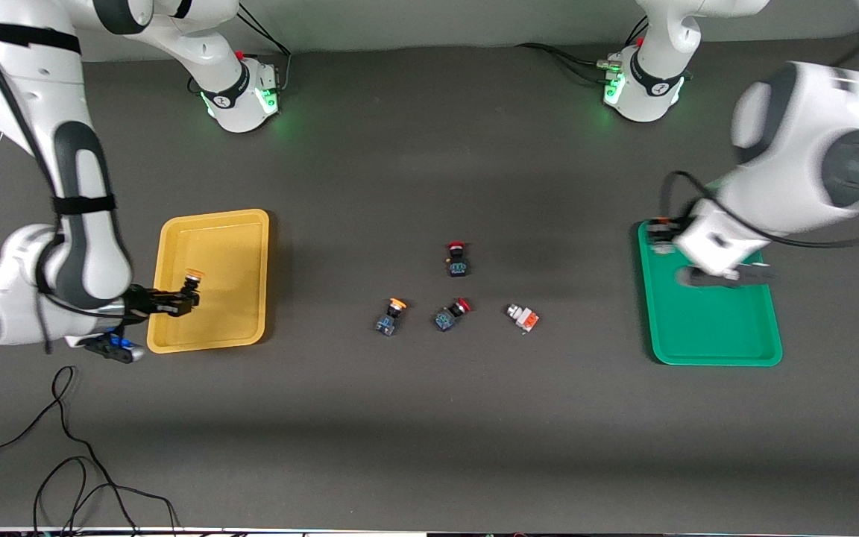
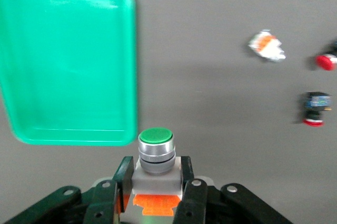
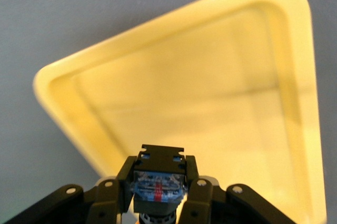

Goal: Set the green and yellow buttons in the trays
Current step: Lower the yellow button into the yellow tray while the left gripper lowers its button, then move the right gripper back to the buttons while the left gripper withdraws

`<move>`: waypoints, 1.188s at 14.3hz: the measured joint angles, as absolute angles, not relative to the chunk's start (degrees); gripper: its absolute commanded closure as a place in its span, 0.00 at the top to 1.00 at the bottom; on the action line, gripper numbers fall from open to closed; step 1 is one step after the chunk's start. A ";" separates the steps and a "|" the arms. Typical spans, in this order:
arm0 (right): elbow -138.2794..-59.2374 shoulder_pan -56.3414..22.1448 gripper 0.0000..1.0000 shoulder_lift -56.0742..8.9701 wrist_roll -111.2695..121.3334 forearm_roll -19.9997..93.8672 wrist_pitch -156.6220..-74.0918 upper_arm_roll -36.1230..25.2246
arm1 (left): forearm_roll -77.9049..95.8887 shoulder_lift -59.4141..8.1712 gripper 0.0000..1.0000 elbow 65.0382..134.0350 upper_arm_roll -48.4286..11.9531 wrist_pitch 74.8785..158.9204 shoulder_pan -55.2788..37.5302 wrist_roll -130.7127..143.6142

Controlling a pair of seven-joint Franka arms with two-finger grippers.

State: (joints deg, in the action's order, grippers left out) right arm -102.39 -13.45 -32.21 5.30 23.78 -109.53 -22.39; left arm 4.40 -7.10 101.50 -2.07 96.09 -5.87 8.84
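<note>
Two buttons are carried over two trays; each release can fail in its own way.

The yellow tray point(image 1: 209, 280) lies toward the right arm's end of the table, the green tray point(image 1: 709, 313) toward the left arm's end; the right gripper point(image 1: 176, 300), closed on a yellow button point(image 1: 191, 282), is held over the yellow tray, yet close to its edge, so a tilted drop could send the button against the rim; the left gripper point(image 2: 156, 195), closed on a green button point(image 2: 155, 150), appears in the left wrist view to be just beside the green tray, so an early release could leave the button on the table; between the trays another yellow button point(image 1: 391, 316) and a white-and-orange button point(image 1: 523, 318) lie among two red buttons point(image 1: 458, 259), which could be taken by mistake.
</note>
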 measured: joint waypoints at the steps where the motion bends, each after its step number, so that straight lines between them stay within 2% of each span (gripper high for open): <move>1: -104.46 -13.84 0.00 -32.62 7.29 23.76 -113.44 -22.39 | 2.89 -7.48 0.18 101.67 -1.99 96.20 -2.70 6.25; 2: -106.20 -13.89 0.10 -32.95 9.22 23.76 -116.55 -22.40 | 1.21 -8.24 0.18 102.01 -1.93 96.92 -0.16 4.22; 3: -107.41 -13.88 0.63 -33.27 10.39 23.76 -118.64 -22.48 | 0.02 -9.39 0.18 102.73 -1.92 98.98 1.48 2.69; 4: -108.17 -13.86 0.99 -33.46 10.92 23.75 -119.89 -22.53 | -0.53 -10.91 0.18 103.94 -1.92 102.08 2.14 1.92; 8: -107.69 -14.30 1.00 -32.54 11.00 23.76 -119.66 -22.61 | -1.39 -19.71 0.20 111.78 -2.12 119.67 2.34 1.83; 10: -104.03 -16.08 1.00 -30.83 7.72 23.76 -113.14 -22.61 | -1.84 -24.10 0.21 114.39 -2.15 126.57 2.36 1.81; 11: -101.49 -17.50 1.00 -29.98 4.91 23.76 -109.62 -22.58 | -2.41 -25.82 0.27 114.69 -2.15 128.43 2.38 1.81; 12: -99.00 -19.27 1.00 -29.29 1.91 23.76 -107.22 -22.54 | -2.77 -26.89 0.43 114.69 -2.17 129.30 2.41 1.81; 13: -96.94 -21.38 1.00 -28.83 -1.78 23.82 -106.11 -22.45 | -3.05 -27.22 0.81 114.67 -2.18 129.45 2.41 1.81; 14: -95.34 -23.66 1.00 -28.76 -6.29 23.94 -105.71 -22.27 | -3.31 -27.18 1.00 114.62 -2.19 129.45 2.41 1.81; 17: -92.66 -30.98 1.00 -31.05 -19.11 28.48 -108.33 -20.97 | -3.69 -26.97 1.00 113.24 -2.30 128.35 2.43 1.64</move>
